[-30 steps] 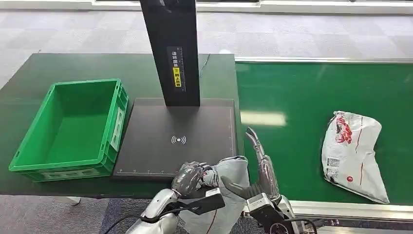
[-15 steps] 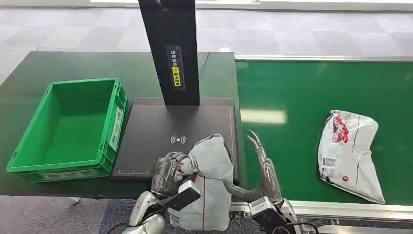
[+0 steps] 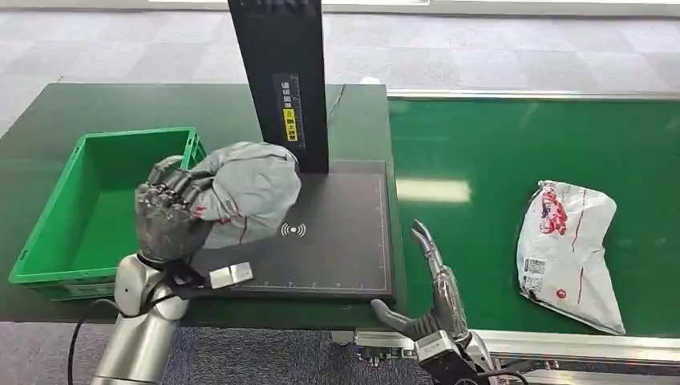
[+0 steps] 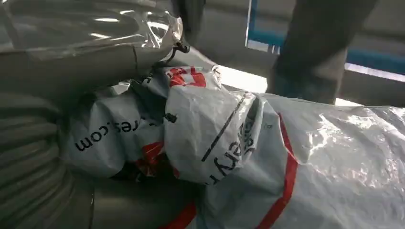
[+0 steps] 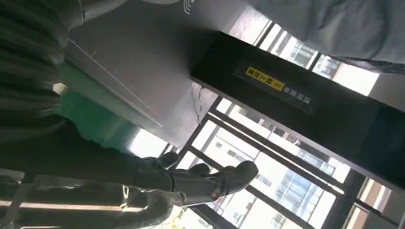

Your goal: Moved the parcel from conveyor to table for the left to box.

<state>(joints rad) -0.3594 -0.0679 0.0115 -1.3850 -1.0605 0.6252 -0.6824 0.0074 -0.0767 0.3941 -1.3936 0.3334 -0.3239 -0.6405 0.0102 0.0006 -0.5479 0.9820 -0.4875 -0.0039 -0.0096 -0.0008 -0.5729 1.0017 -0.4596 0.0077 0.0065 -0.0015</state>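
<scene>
My left hand (image 3: 167, 215) grips a grey crumpled parcel (image 3: 247, 191) with red markings, held above the left part of the black scanner pad (image 3: 337, 241), beside the green crate (image 3: 88, 208). The left wrist view shows the same parcel (image 4: 267, 157) bunched against the hand. My right hand (image 3: 429, 293) stands empty with fingers straight at the table's near edge, between the pad and the conveyor; the right wrist view shows its dark fingers (image 5: 210, 183) extended. A second white and red parcel (image 3: 571, 253) lies on the green conveyor belt (image 3: 513, 160) at the right.
A black upright scanner post (image 3: 285, 80) rises from the pad's back edge, right behind the held parcel. The green crate is empty and stands on the dark green table (image 3: 120, 108). The conveyor's metal rim (image 3: 561, 343) runs along the near side.
My left hand has lifted the grey parcel up and to the left, from the near edge of the pad toward the green crate. My right hand dropped slightly and stays empty.
</scene>
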